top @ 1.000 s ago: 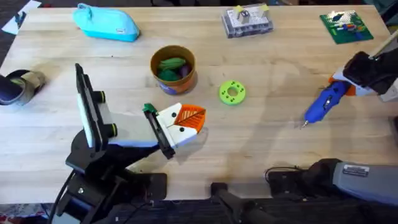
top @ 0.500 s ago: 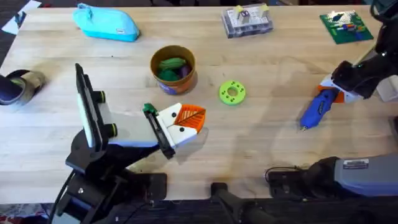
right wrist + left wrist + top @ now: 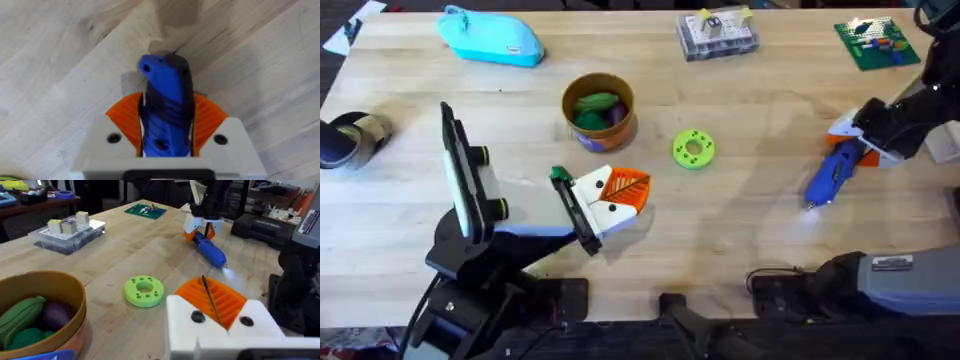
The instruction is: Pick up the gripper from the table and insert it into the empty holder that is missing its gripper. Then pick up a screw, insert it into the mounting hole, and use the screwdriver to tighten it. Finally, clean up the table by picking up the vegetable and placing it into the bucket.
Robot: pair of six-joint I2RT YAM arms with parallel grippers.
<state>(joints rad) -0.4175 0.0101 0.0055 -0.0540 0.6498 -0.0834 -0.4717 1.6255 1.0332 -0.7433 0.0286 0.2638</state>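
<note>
The blue screwdriver (image 3: 833, 176) slants down to the table at the right, its bit tip low near the wood. My right gripper (image 3: 855, 140) is opening around its upper end, and the orange pads (image 3: 125, 117) are on either side of the blue body (image 3: 165, 107). At the left arm's end, the black holder (image 3: 576, 212) carries the white-and-orange gripper (image 3: 623, 188). My left gripper (image 3: 210, 287) has its orange pads pressed together with nothing between them. The tan bucket (image 3: 598, 112) holds green and purple vegetables (image 3: 595, 103).
A green disc with holes (image 3: 693, 148) lies right of the bucket. A clear parts box (image 3: 718, 35) and a green board (image 3: 876, 42) sit along the far edge. A light-blue pouch (image 3: 490, 38) is at the far left, with a dark roll (image 3: 350, 140) at the left edge.
My right gripper has shifted a little to the left with the screwdriver, which now stands steeper. The left arm has not moved.
</note>
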